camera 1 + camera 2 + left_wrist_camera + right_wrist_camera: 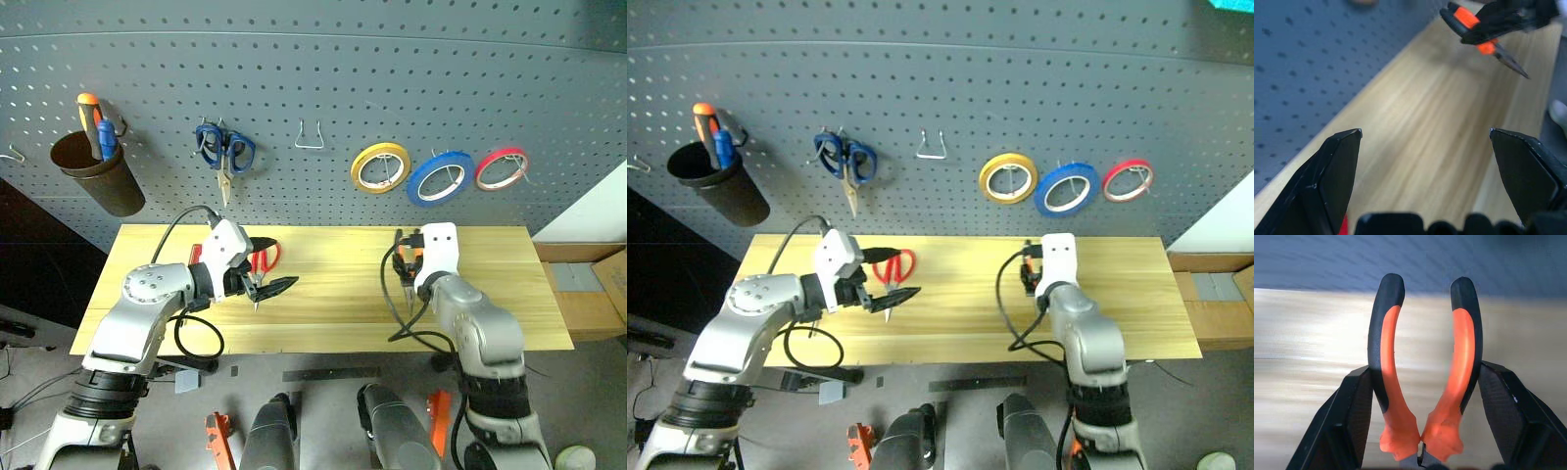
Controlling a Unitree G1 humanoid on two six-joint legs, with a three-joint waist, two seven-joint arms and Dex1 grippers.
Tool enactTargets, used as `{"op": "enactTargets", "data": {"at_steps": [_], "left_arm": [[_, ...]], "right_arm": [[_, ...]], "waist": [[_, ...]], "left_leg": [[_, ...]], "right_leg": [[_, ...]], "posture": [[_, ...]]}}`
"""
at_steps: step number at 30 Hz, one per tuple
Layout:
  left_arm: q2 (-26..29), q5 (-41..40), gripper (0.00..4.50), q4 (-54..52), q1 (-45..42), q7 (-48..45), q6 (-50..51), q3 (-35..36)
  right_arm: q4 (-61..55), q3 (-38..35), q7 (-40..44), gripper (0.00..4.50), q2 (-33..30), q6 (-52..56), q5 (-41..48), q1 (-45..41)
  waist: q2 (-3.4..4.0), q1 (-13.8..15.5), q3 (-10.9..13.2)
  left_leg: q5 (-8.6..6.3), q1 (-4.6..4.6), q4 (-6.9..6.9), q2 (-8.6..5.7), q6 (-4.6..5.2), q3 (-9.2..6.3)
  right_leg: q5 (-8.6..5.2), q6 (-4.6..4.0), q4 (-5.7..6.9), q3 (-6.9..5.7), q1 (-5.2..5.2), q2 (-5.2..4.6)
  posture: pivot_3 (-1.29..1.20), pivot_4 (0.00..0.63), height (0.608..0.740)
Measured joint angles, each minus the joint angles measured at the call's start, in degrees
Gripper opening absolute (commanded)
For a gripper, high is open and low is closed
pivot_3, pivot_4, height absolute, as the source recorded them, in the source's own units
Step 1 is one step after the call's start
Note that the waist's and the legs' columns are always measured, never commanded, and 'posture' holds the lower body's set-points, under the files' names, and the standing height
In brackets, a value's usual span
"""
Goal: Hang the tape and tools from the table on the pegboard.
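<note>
Already the right gripper (1420,401) clamped the pliers (1422,377) by their handles above the table (333,313), nose hanging down, handle ends toward the pegboard (313,69) just ahead, nearer than the wide-open, empty left gripper (1425,171).

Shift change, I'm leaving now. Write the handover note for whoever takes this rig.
Right gripper: shut on the pliers, held above the table.
Left gripper: open, holding nothing, over the red-handled scissors on the table.
Done: blue tape hangs on the pegboard, between the yellow roll and the red roll.
Left: hang the pliers, then the red-handled scissors.
</note>
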Motion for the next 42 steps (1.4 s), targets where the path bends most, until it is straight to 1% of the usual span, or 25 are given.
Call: {"op": "enactTargets", "data": {"at_steps": [3, 6, 10, 14, 18, 22, 29, 31, 37, 42], "left_arm": [[0.1, -2.0, 4.5, -0.7, 0.9, 0.7, 1.8, 2.0], [0.0, -4.3, 4.5, -1.8, 1.3, 2.2, 3.3, 5.3], [-0.1, -6.7, 4.5, -4.1, 2.5, 4.1, 3.4, 9.5], [-0.1, -8.3, 4.5, -4.7, 3.7, 6.0, 3.6, 12.6], [-0.1, -8.3, 4.5, -4.7, 4.4, 8.0, 3.5, 14.5], [-0.2, -8.3, 4.5, -4.8, 5.1, 9.6, 3.2, 15.2], [-1.0, -8.3, 4.5, -5.3, 5.1, 12.1, 2.0, 15.3], [-1.3, -8.3, 4.5, -5.4, 5.0, 12.6, 1.4, 15.3], [-2.0, -8.3, 4.5, -5.4, 3.8, 13.1, 0.8, 15.2], [-2.5, -8.3, 4.5, -5.2, 1.7, 13.4, 0.6, 14.5]], "right_arm": [[-8.5, 6.1, -0.5, 2.75, -0.5, 0.7, -1.4, 0.8], [-12.5, 8.5, -0.8, 2.75, 0.5, 1.9, -2.1, -1.6], [-12.5, 8.0, -0.4, 2.75, 0.0, 1.4, -3.7, -9.4], [-9.5, 7.0, 1.3, 2.75, 0.6, 0.2, -3.4, -14.3], [-3.6, 5.0, 3.2, 2.75, 1.7, -2.6, -2.9, -18.7], [4.0, 3.4, 4.6, 2.75, 3.5, -7.7, -2.8, -26.2], [16.1, 0.9, 6.1, 2.75, 6.1, -17.4, -1.6, -34.7], [20.2, -0.2, 6.2, 2.75, 6.9, -19.7, -1.3, -37.1], [36.5, -2.2, 5.0, 2.75, 9.4, -33.6, -1.7, -46.6], [48.4, -2.7, 4.0, 2.75, 10.8, -44.7, -3.1, -50.1]], "waist": [[0.0, 0.0, 0.0], [-0.01, 0.1, 0.0], [-0.02, 0.3, 0.0], [-0.03, 0.6, 0.0], [-0.05, 1.2, -0.1], [-0.11, 1.6, -0.3], [-0.64, 2.1, -2.3], [-0.63, 2.1, -2.8], [-0.66, 2.2, -3.6], [-0.8, 2.4, -4.0]], "left_leg": [[0.01, -0.01, 0.02, 0.0, -0.01, -0.08], [0.01, -0.01, 0.13, 0.01, -0.01, -0.15], [0.01, -0.03, 0.19, 0.0, -0.01, -0.18], [0.01, -0.04, 0.18, 0.01, -0.02, -0.22], [0.01, -0.05, 0.18, -0.03, -0.02, -0.21], [0.02, -0.06, 0.18, -0.02, -0.04, -0.22], [0.04, -0.09, 0.09, -0.08, -0.07, -0.21], [0.06, -0.08, 0.09, -0.08, -0.1, -0.22], [0.09, -0.04, 0.09, -0.05, -0.15, -0.23], [0.09, -0.04, 0.08, -0.07, -0.15, -0.21]], "right_leg": [[0.0, 0.0, 0.01, -0.08, 0.01, 0.0], [0.0, 0.0, 0.01, -0.15, 0.07, 0.0], [0.01, -0.01, 0.01, -0.19, 0.09, -0.02], [0.01, -0.02, 0.03, -0.25, 0.08, -0.02], [0.03, -0.05, 0.04, -0.25, 0.08, -0.07], [0.06, -0.11, 0.06, -0.29, 0.05, -0.07], [0.08, -0.13, 0.0, -0.35, 0.05, -0.16], [0.1, -0.17, 0.0, -0.36, 0.05, -0.16], [0.13, -0.22, 0.1, -0.38, 0.05, -0.09], [0.14, -0.23, 0.06, -0.36, 0.07, -0.11]], "posture": [[-0.12, 0.224, 0.74], [-0.1, 0.221, 0.74], [-0.08, 0.214, 0.74], [-0.05, 0.197, 0.74], [-0.03, 0.175, 0.74], [0.0, 0.148, 0.74], [0.02, 0.121, 0.74], [0.02, 0.117, 0.74], [0.03, 0.115, 0.74], [0.03, 0.119, 0.74]]}}
